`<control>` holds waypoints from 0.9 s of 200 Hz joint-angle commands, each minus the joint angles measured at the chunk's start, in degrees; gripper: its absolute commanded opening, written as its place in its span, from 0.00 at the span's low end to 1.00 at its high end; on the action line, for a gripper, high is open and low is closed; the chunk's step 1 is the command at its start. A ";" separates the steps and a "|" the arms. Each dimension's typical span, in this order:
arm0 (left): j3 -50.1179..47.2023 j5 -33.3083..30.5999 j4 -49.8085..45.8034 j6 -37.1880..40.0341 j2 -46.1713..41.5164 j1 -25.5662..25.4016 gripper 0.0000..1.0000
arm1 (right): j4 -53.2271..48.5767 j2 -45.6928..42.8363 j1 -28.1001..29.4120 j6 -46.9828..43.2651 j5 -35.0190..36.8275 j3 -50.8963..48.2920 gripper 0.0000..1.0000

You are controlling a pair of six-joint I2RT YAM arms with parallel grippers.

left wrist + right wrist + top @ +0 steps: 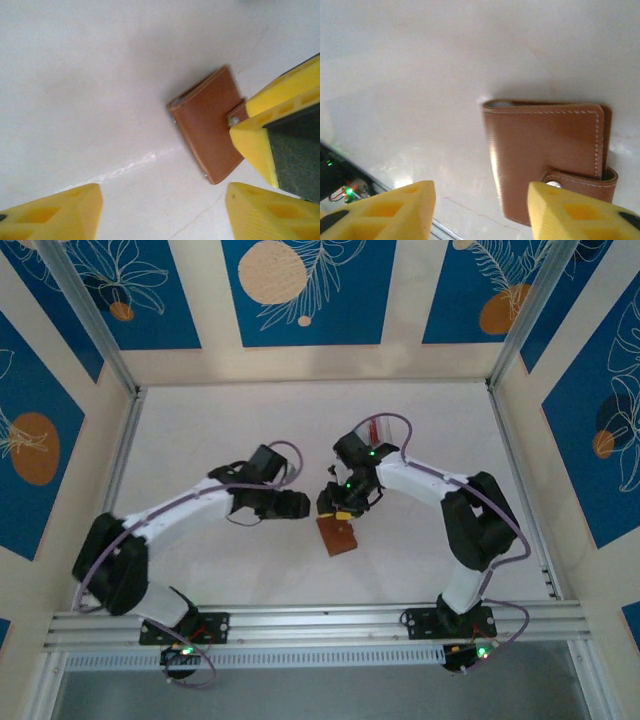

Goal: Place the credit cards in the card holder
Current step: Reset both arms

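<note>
Card holder (337, 536) lies shut on the white table (200, 430), snap tab (580, 177) done up. It's approx mid-table, a bit to the near side, btw the two arms. R gripper (341, 511) hangs right over its far edge, jaws spread, nothing clamped. In the L wrist cam one of its yellow fingers (260, 125) sits right at the tab, can't tell if it's actually touching tho. L gripper (303, 506) is just left of the holder, pointing at it, also released w/ nothing in it and apart from the leather.
</note>
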 commanded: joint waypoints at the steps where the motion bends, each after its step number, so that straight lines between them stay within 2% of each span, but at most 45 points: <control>1: -0.41 -2.76 -4.51 0.17 -7.13 3.09 0.82 | -0.67 -6.75 0.20 -0.54 1.63 3.98 0.61; 9: -0.38 -3.82 -4.60 0.22 -9.74 4.48 0.92 | -1.05 -8.53 0.23 -1.10 3.44 4.80 0.72; 15: -0.29 -4.58 -4.60 0.26 -11.18 5.52 0.99 | -1.35 -9.89 0.16 -1.56 4.87 5.32 0.84; 21: -0.13 -5.35 -4.60 0.27 -12.60 6.54 1.00 | -1.55 -11.29 0.13 -2.00 6.92 5.76 0.98; 23: -0.06 -5.63 -4.60 0.27 -13.00 6.97 1.00 | -1.61 -11.71 0.09 -2.06 7.64 5.88 1.00; 55: 2.27 -12.35 -4.33 3.34 -16.34 10.71 1.00 | -1.28 -19.61 -3.35 -3.10 18.56 4.29 0.99; 83: 2.54 -24.65 -1.43 6.73 -17.54 11.88 1.00 | 0.00 -26.62 -9.30 -2.98 27.12 0.47 0.99; 100: -0.90 -32.26 5.61 9.76 -18.28 12.04 1.00 | 1.94 -30.31 -12.63 -2.58 35.74 -2.93 0.99; 122: -9.82 -44.85 20.55 13.12 -18.85 12.17 1.00 | 6.25 -33.87 -18.10 -2.47 43.79 -9.20 0.99; 130: -12.51 -49.40 25.95 14.84 -18.61 12.49 1.00 | 9.26 -35.04 -20.62 -3.04 43.81 -11.99 0.99; 148: -17.43 -55.85 36.93 21.61 -17.05 14.03 1.00 | 17.99 -37.44 -26.75 -5.14 37.11 -18.67 0.99; 161: -20.34 -55.47 45.40 26.15 -14.20 16.66 1.00 | 24.22 -38.30 -30.60 -5.66 31.52 -23.23 0.99; 180: -21.77 -55.17 50.47 29.93 -7.93 20.43 1.00 | 37.36 -40.62 -32.87 -9.50 29.89 -31.94 0.99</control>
